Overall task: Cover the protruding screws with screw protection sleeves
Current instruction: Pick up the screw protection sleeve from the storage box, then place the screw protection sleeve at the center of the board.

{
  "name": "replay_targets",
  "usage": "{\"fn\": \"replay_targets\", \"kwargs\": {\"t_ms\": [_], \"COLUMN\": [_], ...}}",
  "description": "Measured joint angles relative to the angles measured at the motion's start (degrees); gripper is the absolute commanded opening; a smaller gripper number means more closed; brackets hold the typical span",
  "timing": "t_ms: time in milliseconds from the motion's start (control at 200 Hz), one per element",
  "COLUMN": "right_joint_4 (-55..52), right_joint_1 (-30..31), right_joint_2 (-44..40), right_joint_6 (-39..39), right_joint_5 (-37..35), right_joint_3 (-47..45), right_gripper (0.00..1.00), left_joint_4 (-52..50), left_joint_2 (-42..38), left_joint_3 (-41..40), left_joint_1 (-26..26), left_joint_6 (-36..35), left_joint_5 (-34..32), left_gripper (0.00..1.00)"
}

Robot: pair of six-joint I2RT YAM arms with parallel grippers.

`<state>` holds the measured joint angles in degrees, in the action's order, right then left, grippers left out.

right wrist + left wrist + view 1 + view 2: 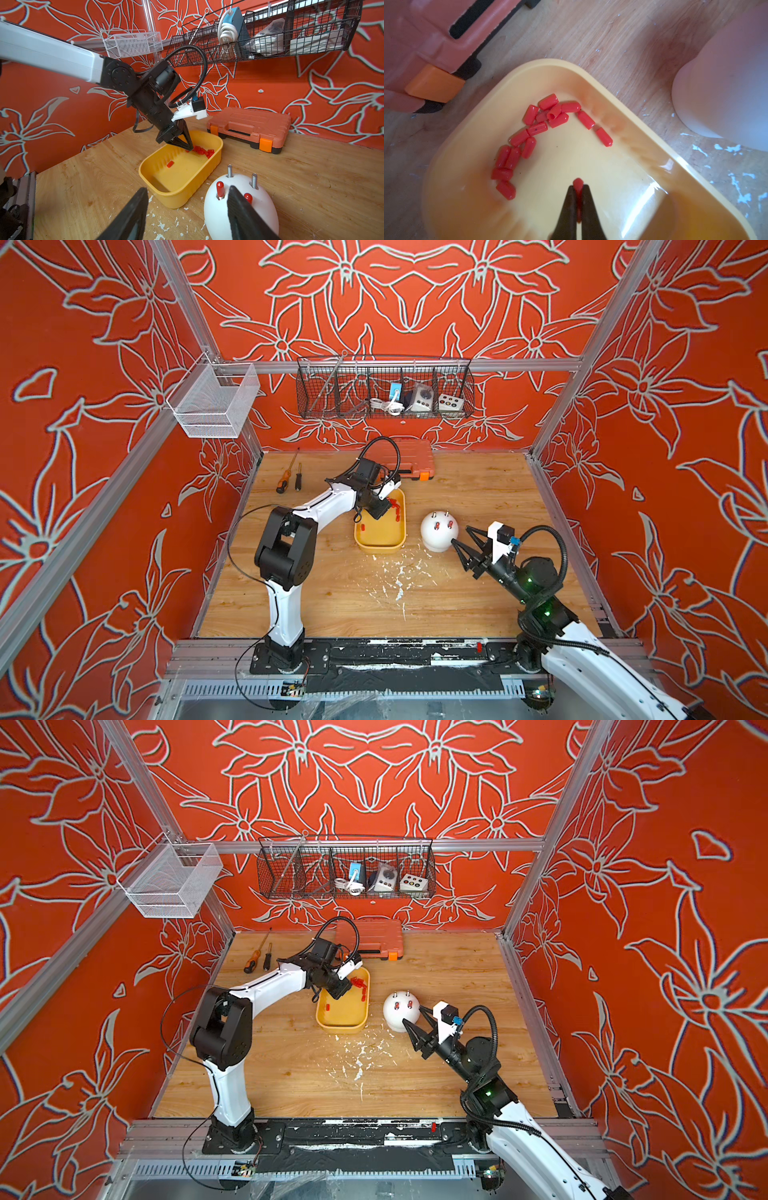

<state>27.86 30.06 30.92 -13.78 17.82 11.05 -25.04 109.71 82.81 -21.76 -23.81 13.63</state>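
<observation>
Orange floral walls [395,290] enclose a scuffed wooden counter [332,597] with yellow tray [380,548] and white dome [434,541] — two screws [229,170] bare, two capped red. Right fingers [239,207] spread beside the dome; left fingers [569,207] pinch one red sleeve [578,182] over the tray.

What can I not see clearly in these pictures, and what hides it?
Left wrist view: the held sleeve is mostly hidden between the fingers of the left gripper; only its tip shows.
Left wrist view: the white dome is blurred, its top cut off by the edge.
Right wrist view: one capped screw is partly behind a finger of the right gripper.
Both top views: the wire basket holds things too small to identify.
</observation>
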Motion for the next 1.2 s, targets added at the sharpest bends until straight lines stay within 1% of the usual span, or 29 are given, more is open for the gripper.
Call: {"fn": "replay_targets", "kwargs": {"t_ms": [225, 350, 490, 596, 671, 761, 861, 936, 1071, 1201], "right_joint_4": [0.76, 1.22, 1.77, 1.31, -0.09, -4.07, -10.05, -13.79, -17.7, -20.68], "right_joint_1": [0.0, 0.0, 0.0, 0.0, 0.0, 0.0, 0.0, 0.0, 0.02, 0.13], "right_joint_2": [0.13, 0.57, 0.94, 1.05, 0.72, -1.07, -6.21, -11.76, -21.73, -26.05], "right_joint_6": [-0.02, -0.07, -0.2, -0.5, -0.83, -1.6, -2.16, -2.01, -1.03, -0.33], "right_joint_5": [-0.44, -0.42, -0.2, 0.68, 2.19, 3.63, 3.82, 3.06, 0.74, -1.03], "right_joint_3": [-0.72, -0.96, -1.07, -1.05, -0.96, -0.66, -0.7, -1.27, -3.61, -5.66], "right_gripper": [0.62, 0.62, 0.62, 0.6, 0.6, 0.59, 0.59, 0.6, 0.61, 0.61], "left_joint_4": [2.23, 5.33, 9.73, 13.66, 15.28, 16.39, 16.55, 16.04, 14.58, 13.57], "left_joint_2": [-6.47, -13.33, -24.52, -33.42, -37.79, -41.13, -41.99, -40.74, -35.34, -29.53], "left_joint_3": [-6.25, -13.42, -24.35, -32.79, -37.4, -42.16, -45.83, -46.51, -43.76, -40.33], "left_joint_1": [-0.46, -3.02, -8.44, -14.19, -18.6, -23.15, -27.21, -29.07, -29.7, -29.73], "left_joint_6": [4.68, 7.15, 9.35, 9.51, 9.01, 7.58, 5.29, 3.54, 1.31, -0.48], "left_joint_5": [0.85, 0.83, 0.85, 0.72, 1.11, 2.54, 2.75, 2.75, 2.29, 1.57], "left_gripper": [0.0, 0.0, 0.0, 0.0, 0.0, 0.0, 0.0, 0.0, 0.0, 0.0]}}
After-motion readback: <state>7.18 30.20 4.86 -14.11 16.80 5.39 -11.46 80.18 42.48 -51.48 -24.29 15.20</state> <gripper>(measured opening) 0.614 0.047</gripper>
